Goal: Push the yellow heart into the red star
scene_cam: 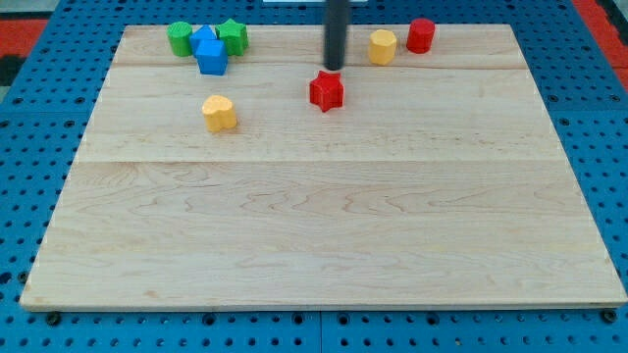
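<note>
The yellow heart (220, 113) lies on the wooden board at the view's upper left of centre. The red star (327, 90) lies to its right, a little higher in the view, with a clear gap between them. My tip (336, 68) stands just above the red star in the view, close to its top edge; I cannot tell whether it touches it. The tip is well to the right of the yellow heart.
A yellow hexagon block (383, 46) and a red cylinder (421, 35) sit at the view's top right of the tip. Two green blocks (181, 39) (233, 36) and two blue blocks (211, 56) cluster at the top left. The board's top edge (294, 26) is near.
</note>
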Tool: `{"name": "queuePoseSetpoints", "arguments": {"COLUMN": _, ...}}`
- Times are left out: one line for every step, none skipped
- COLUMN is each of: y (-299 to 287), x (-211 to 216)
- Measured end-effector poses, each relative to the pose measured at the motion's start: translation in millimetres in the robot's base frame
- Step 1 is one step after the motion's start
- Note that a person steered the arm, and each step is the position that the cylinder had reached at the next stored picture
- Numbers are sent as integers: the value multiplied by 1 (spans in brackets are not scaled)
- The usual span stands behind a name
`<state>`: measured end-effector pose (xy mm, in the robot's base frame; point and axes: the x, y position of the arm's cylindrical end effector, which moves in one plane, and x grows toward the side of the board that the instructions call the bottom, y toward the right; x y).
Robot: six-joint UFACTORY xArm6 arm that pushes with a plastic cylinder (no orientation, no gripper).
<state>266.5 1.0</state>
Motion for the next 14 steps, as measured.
{"name": "queuePoseSetpoints", "arguments": {"y": 17, "x": -46}}
{"name": "queuePoseSetpoints", "arguments": {"y": 68, "x": -62}}
{"name": "queuePoseSetpoints", "arguments": {"y": 143, "x": -67}}
{"name": "queuePoseSetpoints", "arguments": {"y": 163, "x": -67}}
{"name": "queuePoseSetpoints", "arguments": {"y": 128, "x": -73}}
{"name": "queuePoseSetpoints", "arguments": {"y": 102, "x": -74}}
{"name": "queuePoseSetpoints", "arguments": {"y": 19, "x": -60}}
{"name": "queuePoseSetpoints", "arguments": {"y": -69, "x": -21}}
{"name": "queuePoseSetpoints", "arguments": {"y": -84, "x": 33}}
{"name": "queuePoseSetpoints", "arguments": {"y": -135, "x": 39}}
{"name": "queuePoseSetpoints", "arguments": {"y": -161, "x": 65}}
{"name": "queuePoseSetpoints", "arguments": {"y": -172, "x": 114}}
{"name": "queuePoseSetpoints", "arguments": {"y": -122, "x": 115}}
{"name": "queuePoseSetpoints", "arguments": {"y": -68, "x": 95}}
